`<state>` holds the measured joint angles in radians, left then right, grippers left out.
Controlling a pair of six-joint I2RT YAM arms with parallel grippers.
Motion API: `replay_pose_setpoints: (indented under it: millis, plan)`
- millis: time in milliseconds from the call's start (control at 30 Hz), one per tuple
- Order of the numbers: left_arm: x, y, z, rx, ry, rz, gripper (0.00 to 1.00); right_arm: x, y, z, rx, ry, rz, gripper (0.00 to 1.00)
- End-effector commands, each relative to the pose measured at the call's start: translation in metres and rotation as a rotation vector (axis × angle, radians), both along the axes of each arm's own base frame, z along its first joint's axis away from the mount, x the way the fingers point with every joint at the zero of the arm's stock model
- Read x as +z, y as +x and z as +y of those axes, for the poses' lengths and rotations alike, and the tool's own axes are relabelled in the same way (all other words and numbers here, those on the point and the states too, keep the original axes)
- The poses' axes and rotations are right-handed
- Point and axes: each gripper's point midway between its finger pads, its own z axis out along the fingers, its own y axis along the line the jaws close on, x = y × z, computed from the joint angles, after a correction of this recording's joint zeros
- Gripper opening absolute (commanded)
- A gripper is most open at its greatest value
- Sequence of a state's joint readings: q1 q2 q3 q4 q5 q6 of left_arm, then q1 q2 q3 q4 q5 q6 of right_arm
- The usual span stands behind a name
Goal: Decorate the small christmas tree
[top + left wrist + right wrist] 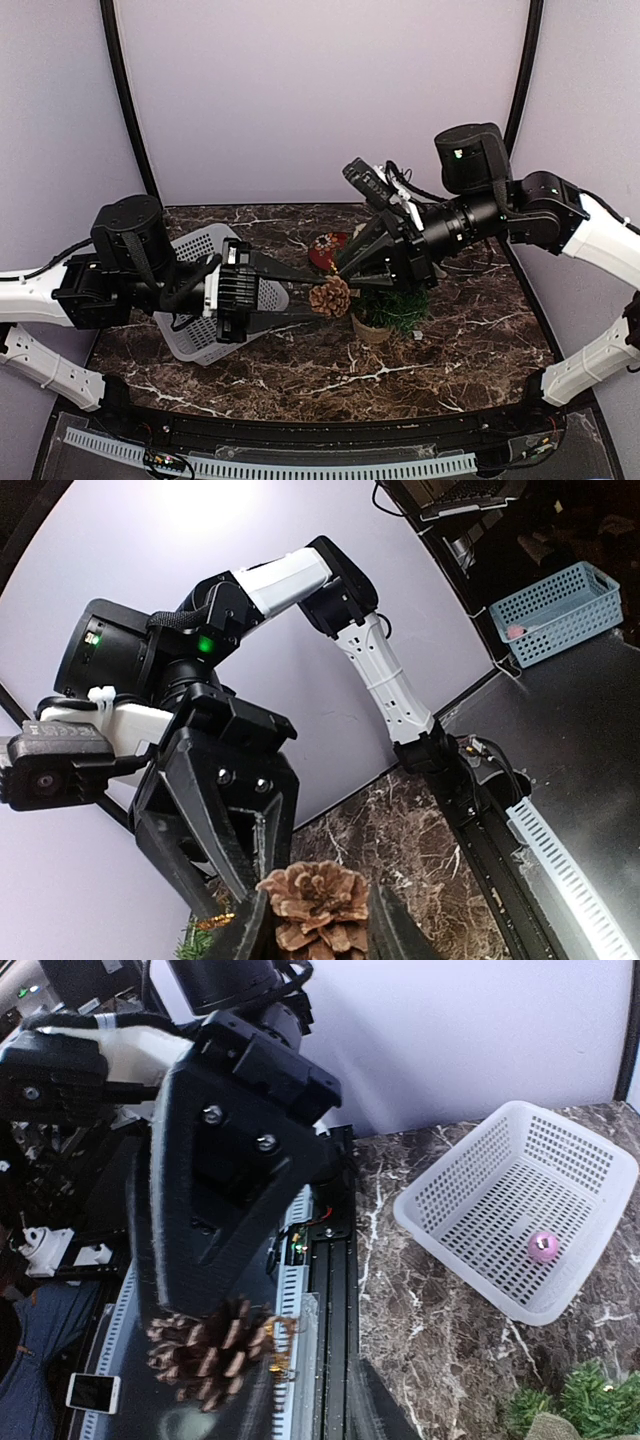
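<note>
A brown pine cone (331, 297) hangs above the table with my left gripper (322, 298) part open around it. The left wrist view shows the cone (315, 900) between both fingers (390, 930). A gold hanging loop (279, 1345) sticks out of the cone (205, 1350). My right gripper (344, 272) comes in from the right, its tips just above the cone. In the right wrist view that gripper (315, 1410) stands open, with the loop beside its left finger and nothing between the jaws. The small christmas tree (392, 308) stands in its beige pot right of the cone.
A white mesh basket (197, 250) sits under my left arm, and a pink ball (543, 1245) lies inside the basket (470, 1200). Something red (326, 251) sits behind the cone. The black rail (300, 440) runs along the table's near edge.
</note>
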<state>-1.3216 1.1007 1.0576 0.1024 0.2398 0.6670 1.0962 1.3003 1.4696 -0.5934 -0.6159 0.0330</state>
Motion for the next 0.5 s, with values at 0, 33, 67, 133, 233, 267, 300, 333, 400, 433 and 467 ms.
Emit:
replay_pose_setpoints:
  millis: [0, 33, 67, 133, 233, 267, 300, 333, 400, 433, 467]
  plan:
    - [0.022, 0.008, 0.008, 0.022, -0.092, 0.06, 0.34, 0.018, 0.006, -0.008, -0.071, 0.048, -0.058, 0.39]
    - [0.025, 0.009, 0.009, 0.023, -0.108, 0.09, 0.34, 0.021, 0.01, -0.01, -0.095, 0.057, -0.072, 0.4]
    - [0.031, 0.013, 0.01, 0.026, -0.131, 0.104, 0.34, 0.025, 0.015, -0.013, -0.132, 0.066, -0.09, 0.43]
    - [0.034, 0.02, 0.014, 0.037, -0.157, 0.174, 0.34, 0.037, 0.025, -0.021, -0.203, 0.101, -0.13, 0.5]
    - [0.052, 0.036, 0.023, 0.043, -0.272, 0.349, 0.33, 0.059, 0.044, -0.04, -0.358, 0.181, -0.2, 0.6]
    - [0.057, 0.045, 0.027, 0.053, -0.318, 0.382, 0.34, 0.065, 0.05, -0.047, -0.402, 0.206, -0.219, 0.62]
    - [0.06, 0.05, 0.029, 0.046, -0.341, 0.485, 0.34, 0.07, 0.056, -0.052, -0.446, 0.23, -0.237, 0.62]
    - [0.065, 0.059, 0.033, 0.05, -0.384, 0.523, 0.34, 0.073, 0.061, -0.058, -0.485, 0.245, -0.253, 0.62]
    - [0.071, 0.074, 0.04, 0.028, -0.447, 0.684, 0.34, 0.075, 0.069, -0.064, -0.542, 0.261, -0.284, 0.6]
    - [0.071, 0.087, 0.045, 0.024, -0.477, 0.806, 0.34, 0.074, 0.071, -0.066, -0.559, 0.264, -0.296, 0.6]
    - [0.076, 0.087, 0.05, -0.027, -0.515, 0.848, 0.34, 0.073, 0.074, -0.067, -0.569, 0.262, -0.31, 0.59]
